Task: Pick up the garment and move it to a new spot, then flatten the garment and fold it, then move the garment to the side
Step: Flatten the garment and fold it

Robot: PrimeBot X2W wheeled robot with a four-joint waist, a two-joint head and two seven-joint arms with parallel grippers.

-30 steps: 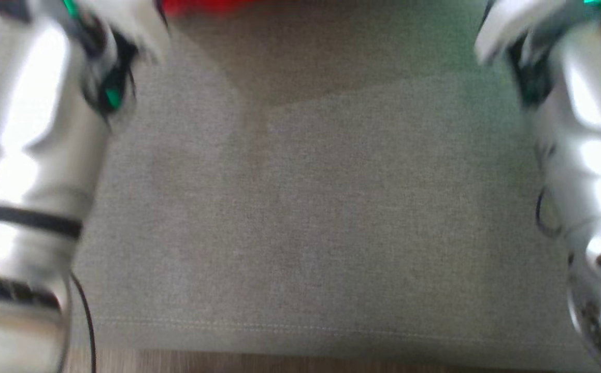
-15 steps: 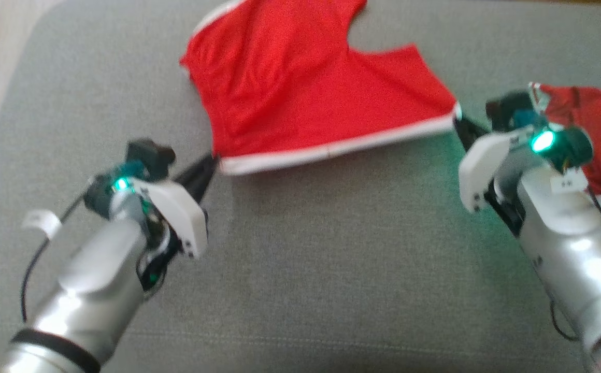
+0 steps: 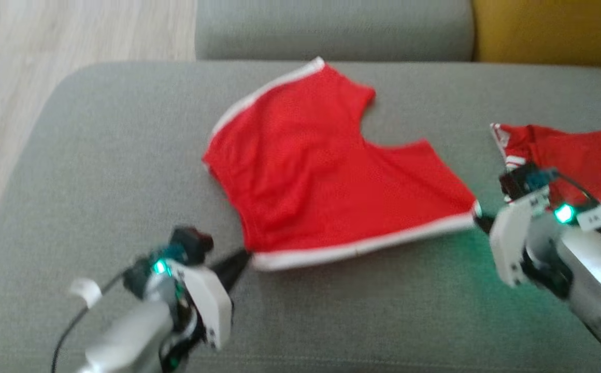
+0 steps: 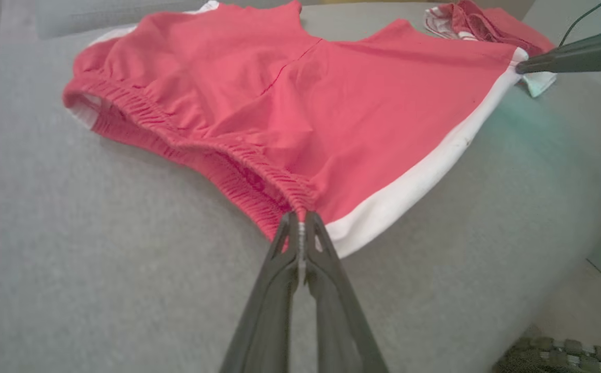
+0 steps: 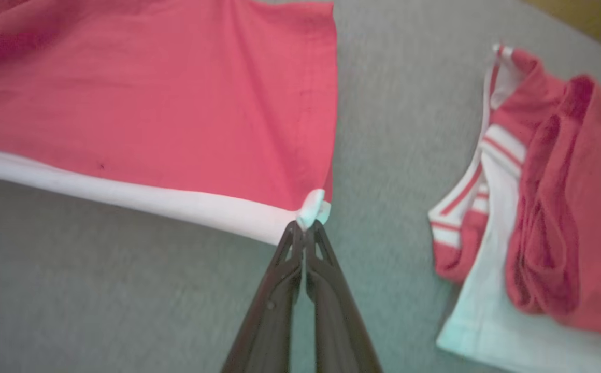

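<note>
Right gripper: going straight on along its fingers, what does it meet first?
The red shorts: the right gripper is shut on their white-trimmed corner. Beyond that edge lies grey sofa cushion, probably.

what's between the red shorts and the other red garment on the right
Bare grey cushion separates the red shorts and the striped garment in the right wrist view.

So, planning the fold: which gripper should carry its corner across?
Probably the right gripper: shut on the hem corner of the red shorts, it would move away from the other red garment, while the left gripper anchors the waistband.
</note>
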